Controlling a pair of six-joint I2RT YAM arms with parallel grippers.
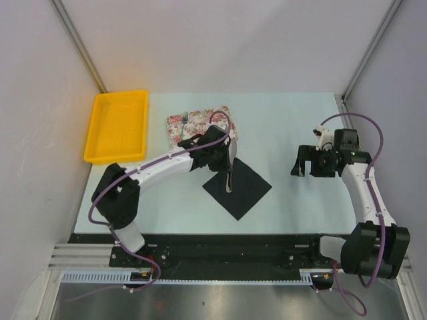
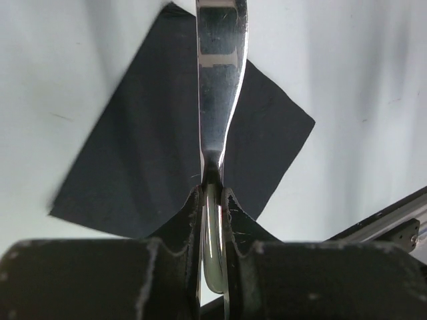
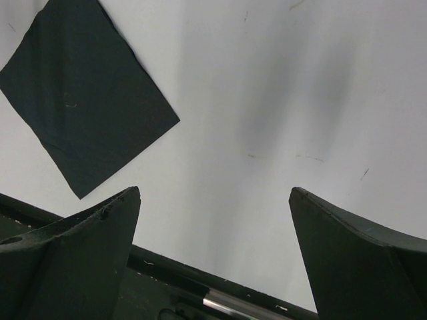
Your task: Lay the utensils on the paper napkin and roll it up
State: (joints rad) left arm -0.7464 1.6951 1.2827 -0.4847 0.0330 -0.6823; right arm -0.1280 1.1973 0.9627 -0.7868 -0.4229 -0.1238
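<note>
Utensil (image 2: 220,80) pinched in left gripper (image 2: 212,197) over napkin (image 2: 133,167); right gripper (image 3: 215,193) agape.

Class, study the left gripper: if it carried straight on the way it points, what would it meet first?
Probably the black paper napkin: the left gripper, shut on a metal utensil, points at it, so the utensil's tip would land first. The gap is unclear.

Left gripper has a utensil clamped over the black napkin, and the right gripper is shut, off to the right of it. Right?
No: the right gripper is open, jaws spread wide in the right wrist view. The rest stands: the left gripper clamps a utensil over the black napkin.
</note>
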